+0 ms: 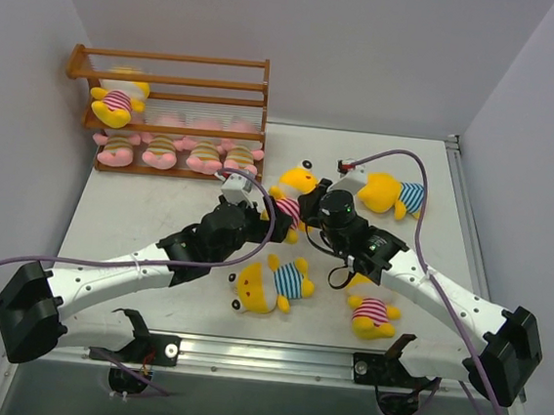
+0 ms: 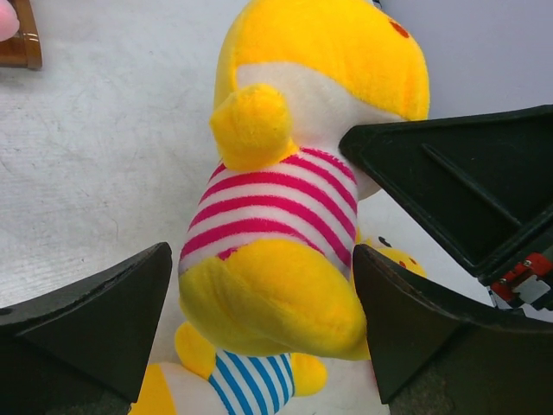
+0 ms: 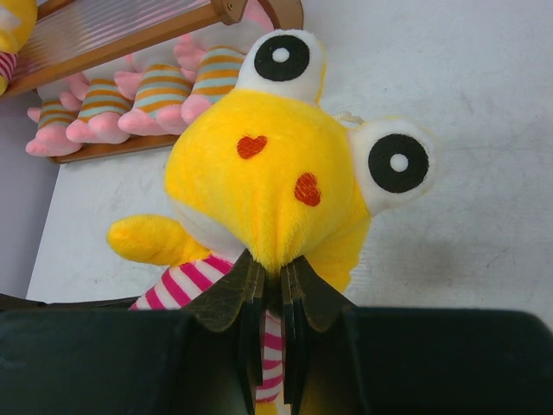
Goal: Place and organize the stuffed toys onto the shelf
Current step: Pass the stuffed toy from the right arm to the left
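Count of stuffed toys: nine are seen.

- Pink, tan-striped shirts: four pink toys [image 1: 162, 152] are lined up on the bottom tier of the shelf [image 1: 183, 58]. They are well ahead of the left gripper [image 1: 261, 204] and off to its left.
- Yellow, pink-striped shirts: three.
  - One shelved toy [image 1: 115, 102] is set on the tier above the pink row.
  - One held toy [image 1: 296, 182] is found between the two grippers.
  - One loose toy [image 1: 373, 315] is laid on the table [image 1: 138, 219] behind the right gripper [image 1: 313, 206], close beside that arm.
- Larger yellow, blue-striped shirts: two, both on the table.
  - The far blue-striped toy [image 1: 396, 194] is laid just to the right of the right gripper.
  - The near blue-striped toy [image 1: 274, 284] is laid behind both grippers, between the two arms. In the left wrist view it is partly seen beneath the held toy.

Left gripper: the jaws are spread wide, one on each side of the held toy's lower body, and are not closed on it.

Right gripper: the fingers are pressed together, and yellow plush at the lower edge of the held toy's face is pinched between them.

Markings: two red hearts [image 3: 251, 146] are stitched on the held toy's face, below two black-and-white eyes. Readable writing cannot be made out.
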You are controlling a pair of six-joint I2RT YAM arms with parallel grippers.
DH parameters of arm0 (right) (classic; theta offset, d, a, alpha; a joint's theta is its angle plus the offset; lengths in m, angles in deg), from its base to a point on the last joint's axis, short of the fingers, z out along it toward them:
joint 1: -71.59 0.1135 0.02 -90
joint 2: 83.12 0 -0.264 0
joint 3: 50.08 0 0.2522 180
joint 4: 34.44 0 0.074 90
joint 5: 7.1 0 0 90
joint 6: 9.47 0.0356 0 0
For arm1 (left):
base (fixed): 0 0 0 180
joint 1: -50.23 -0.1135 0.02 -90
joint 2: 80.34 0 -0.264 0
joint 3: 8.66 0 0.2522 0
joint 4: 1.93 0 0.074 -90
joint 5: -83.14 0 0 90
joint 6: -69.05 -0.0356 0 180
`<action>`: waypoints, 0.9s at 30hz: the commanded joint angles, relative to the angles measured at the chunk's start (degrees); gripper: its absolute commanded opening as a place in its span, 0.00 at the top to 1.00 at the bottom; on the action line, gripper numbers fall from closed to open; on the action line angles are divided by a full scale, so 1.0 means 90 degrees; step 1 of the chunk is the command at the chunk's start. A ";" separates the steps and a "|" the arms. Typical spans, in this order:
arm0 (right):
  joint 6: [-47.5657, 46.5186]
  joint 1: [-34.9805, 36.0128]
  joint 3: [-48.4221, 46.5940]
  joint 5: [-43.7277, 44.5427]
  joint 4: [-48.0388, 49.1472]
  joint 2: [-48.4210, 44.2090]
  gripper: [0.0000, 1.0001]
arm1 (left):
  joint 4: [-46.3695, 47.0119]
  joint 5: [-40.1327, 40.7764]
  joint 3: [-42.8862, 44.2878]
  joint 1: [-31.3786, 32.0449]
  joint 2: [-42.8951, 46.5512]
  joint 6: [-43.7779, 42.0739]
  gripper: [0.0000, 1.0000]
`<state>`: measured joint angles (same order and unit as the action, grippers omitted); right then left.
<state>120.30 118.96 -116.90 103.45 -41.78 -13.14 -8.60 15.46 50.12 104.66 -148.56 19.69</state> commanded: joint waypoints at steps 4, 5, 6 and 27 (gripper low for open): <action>0.0132 0.0049 0.0046 0.0099 0.0439 -0.0285 1.00 | 0.0217 0.0146 -0.0089 0.0026 0.0061 0.0250 0.24; 0.0132 0.0058 0.0065 0.0089 0.0440 -0.0285 1.00 | 0.0276 0.0156 -0.0099 0.0026 0.0119 0.0250 0.30; 0.0132 0.0058 0.0065 0.0060 0.0459 -0.0265 1.00 | 0.0315 0.0166 -0.0128 0.0026 0.0149 0.0250 0.36; -0.0609 0.0039 -0.0276 -0.0058 -0.0028 -0.1124 0.01 | 0.0111 -0.0947 -0.1241 -0.1798 0.1740 0.0747 0.98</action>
<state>117.63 119.31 -116.07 101.11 -41.30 -20.40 -8.77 10.98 39.26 92.27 -136.15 24.74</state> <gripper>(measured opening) 0.992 0.125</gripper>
